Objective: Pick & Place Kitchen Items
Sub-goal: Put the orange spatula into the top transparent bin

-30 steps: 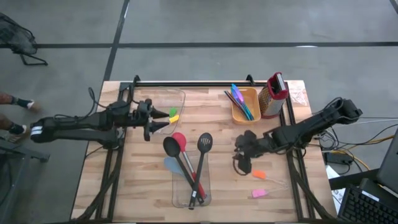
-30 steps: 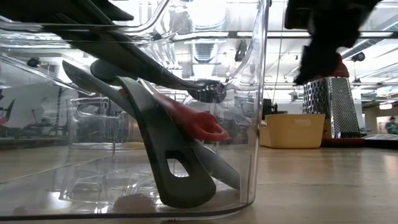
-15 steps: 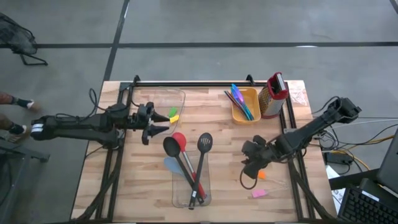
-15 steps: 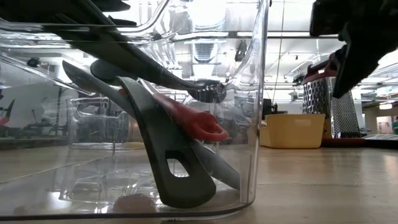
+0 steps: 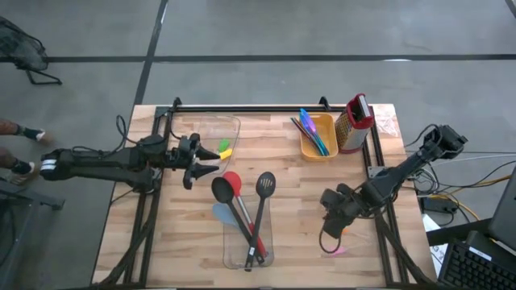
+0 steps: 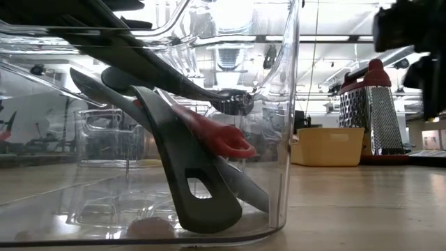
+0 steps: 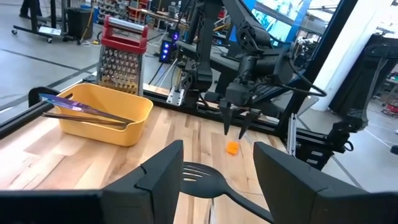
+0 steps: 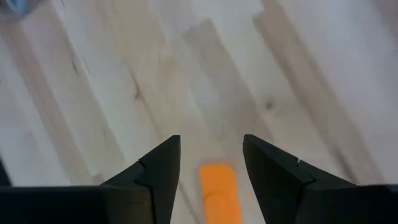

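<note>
My right gripper (image 8: 211, 140) is open and points down over the orange chunk (image 8: 219, 190), one finger on either side and apart from it; the left wrist view shows the gripper (image 7: 235, 127) just above that chunk (image 7: 232, 147). A pink chunk (image 5: 334, 250) lies nearer the table's near edge. Red, black and light-blue spoons and a slotted turner (image 5: 260, 211) lean in a clear bin (image 5: 247, 256), heads up above the rim. Blue, purple and pink sticks (image 5: 311, 129) lie in a yellow bin (image 5: 322, 150). My left gripper (image 5: 208, 159), open, hovers by a second clear bin (image 5: 211, 122) holding green and yellow chunks (image 5: 226, 149).
A red-topped metal grater (image 5: 357, 122) stands to the right of the yellow bin, near the far right corner. Black rails (image 5: 258, 106) run along the table's far edge and both sides. Bare wood lies between the utensil bin and my right gripper.
My right gripper has moved toward the table's near edge and a little to the right, coming from beside the utensils to a place over the orange chunk. Its fingers stay open. The orange chunk and the other things have not moved.
</note>
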Robot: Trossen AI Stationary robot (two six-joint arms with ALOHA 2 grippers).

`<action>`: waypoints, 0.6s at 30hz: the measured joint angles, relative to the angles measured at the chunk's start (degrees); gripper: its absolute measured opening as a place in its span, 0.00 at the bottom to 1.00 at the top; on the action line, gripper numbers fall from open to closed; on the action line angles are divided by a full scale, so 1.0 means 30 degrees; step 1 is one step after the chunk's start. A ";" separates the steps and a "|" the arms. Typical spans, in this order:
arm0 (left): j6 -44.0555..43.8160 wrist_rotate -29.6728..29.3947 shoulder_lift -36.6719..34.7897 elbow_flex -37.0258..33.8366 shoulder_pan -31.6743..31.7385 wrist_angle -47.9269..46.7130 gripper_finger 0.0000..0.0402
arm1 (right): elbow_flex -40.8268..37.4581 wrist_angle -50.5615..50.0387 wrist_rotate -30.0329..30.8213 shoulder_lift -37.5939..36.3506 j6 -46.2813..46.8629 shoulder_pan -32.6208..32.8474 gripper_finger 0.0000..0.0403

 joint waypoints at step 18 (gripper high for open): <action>-0.0079 0.0160 0.0016 -0.0007 -0.0141 -0.0007 0.50 | -0.1913 0.0489 -0.1488 0.0029 0.2966 0.2740 0.26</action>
